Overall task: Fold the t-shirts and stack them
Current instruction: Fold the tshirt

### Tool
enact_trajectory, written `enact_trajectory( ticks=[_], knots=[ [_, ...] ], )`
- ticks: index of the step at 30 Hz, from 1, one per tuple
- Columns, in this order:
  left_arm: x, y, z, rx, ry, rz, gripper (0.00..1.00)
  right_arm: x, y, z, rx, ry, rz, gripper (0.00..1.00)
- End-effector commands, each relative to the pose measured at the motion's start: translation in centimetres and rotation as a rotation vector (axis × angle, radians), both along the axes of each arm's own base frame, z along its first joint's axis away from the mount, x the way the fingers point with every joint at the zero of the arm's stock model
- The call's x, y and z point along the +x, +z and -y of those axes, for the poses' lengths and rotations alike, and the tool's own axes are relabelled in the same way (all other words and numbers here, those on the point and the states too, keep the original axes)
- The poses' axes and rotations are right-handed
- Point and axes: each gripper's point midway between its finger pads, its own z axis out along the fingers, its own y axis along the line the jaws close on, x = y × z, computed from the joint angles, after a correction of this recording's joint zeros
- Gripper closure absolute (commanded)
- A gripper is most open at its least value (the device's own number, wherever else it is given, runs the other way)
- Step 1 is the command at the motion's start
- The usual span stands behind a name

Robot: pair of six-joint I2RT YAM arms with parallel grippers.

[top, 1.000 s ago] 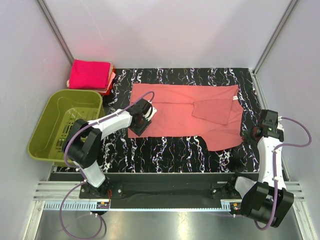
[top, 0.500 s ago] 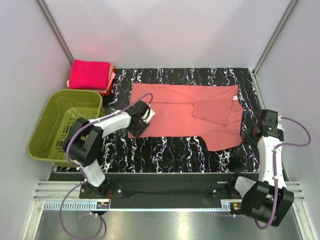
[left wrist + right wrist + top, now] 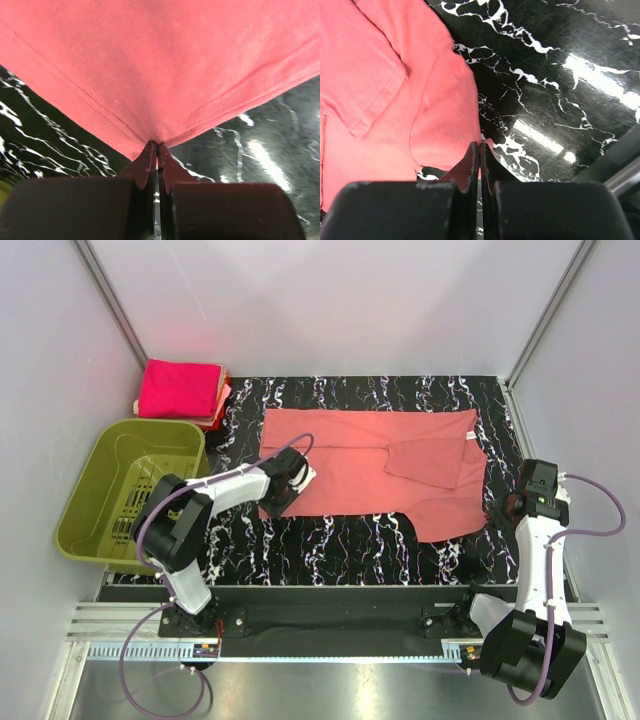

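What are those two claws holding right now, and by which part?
Both pinch the salmon t-shirt: the left gripper has its near-left hem corner, and the right gripper seemingly has an edge fold at its right side.

Scene is lit brightly and evenly; overhead glare is reflected off the glossy table (image 3: pixel 600 80); shadows are rendered soft.

Basket (image 3: pixel 130 455) left of t-shirt (image 3: pixel 360 455)
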Motion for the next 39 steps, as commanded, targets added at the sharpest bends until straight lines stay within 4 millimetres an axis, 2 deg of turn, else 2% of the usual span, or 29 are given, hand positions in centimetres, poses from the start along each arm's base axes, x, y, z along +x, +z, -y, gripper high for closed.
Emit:
enact_trajectory(
  ticks=[1, 6, 9, 13, 17, 19, 21, 25, 27, 28, 29, 31, 33, 34, 35, 37, 39],
  knots=[
    [-1.2, 0.7, -0.7, 0.041, 0.045, 0.002, 1.0, -0.1, 2.5, 1.3, -0.077, -0.034, 0.028, 1.0],
    [-2.5, 2.5, -1.0, 0.029, 0.086, 0.014, 1.0, -1.8, 3.1, 1.6, -0.1, -0.087, 0.009, 1.0],
    [-2.9, 3.2, -0.7, 0.013, 0.075, 0.034, 1.0, -1.9, 3.9, 1.1, -0.085, -0.091, 0.063, 1.0],
    [-1.8, 4.2, -0.1, -0.006, 0.072, 0.062, 1.0, -1.1, 4.5, 0.3, -0.051, -0.061, 0.117, 1.0],
    [-0.5, 4.8, 0.5, 0.001, 0.07, 0.085, 1.0, -0.1, 3.4, 0.1, -0.036, -0.028, 0.124, 1.0],
    [0.7, 5.5, 0.9, -0.01, 0.073, 0.108, 1.0, 0.9, 3.5, -0.2, -0.028, 0.012, 0.15, 1.0],
    [1.5, 5.2, 0.9, -0.01, 0.072, 0.095, 1.0, 2.2, 3.5, 0.0, -0.027, 0.034, 0.168, 1.0],
    [4.4, 5.8, 1.1, -0.023, 0.091, 0.109, 1.0, 4.3, 4.5, 1.6, -0.083, 0.036, 0.165, 1.0],
    [5.3, 5.7, 1.0, -0.046, 0.104, 0.096, 1.0, 5.5, 4.2, 2.2, -0.09, 0.048, 0.143, 1.0],
    [6.3, 6.5, 1.6, -0.076, 0.109, 0.111, 1.0, 6.3, 4.9, 2.5, -0.101, 0.068, 0.156, 1.0],
    [6.8, 6.5, 1.6, -0.095, 0.118, 0.106, 1.0, 6.9, 4.4, 2.6, -0.093, 0.082, 0.14, 1.0],
    [8.2, 7.6, 2.1, -0.117, 0.123, 0.133, 1.0, 8.3, 5.0, 2.6, -0.089, 0.104, 0.166, 1.0],
    [9.0, 7.4, 1.8, -0.102, 0.13, 0.114, 1.0, 9.4, 4.6, 2.8, -0.079, 0.108, 0.168, 1.0],
    [10.0, 8.1, 2.1, -0.112, 0.132, 0.13, 1.0, 9.9, 5.0, 2.9, -0.081, 0.109, 0.181, 1.0],
    [10.4, 7.5, 2.1, -0.106, 0.134, 0.114, 1.0, 10.5, 4.6, 3.2, -0.079, 0.113, 0.172, 1.0],
    [11.5, 7.8, 2.2, -0.133, 0.143, 0.113, 1.0, 11.9, 4.9, 2.4, -0.047, 0.172, 0.2, 1.0],
    [12.1, 7.2, 2.3, -0.146, 0.145, 0.088, 1.0, 13.5, 5.4, 2.2, -0.038, 0.199, 0.209, 1.0]
  ],
)
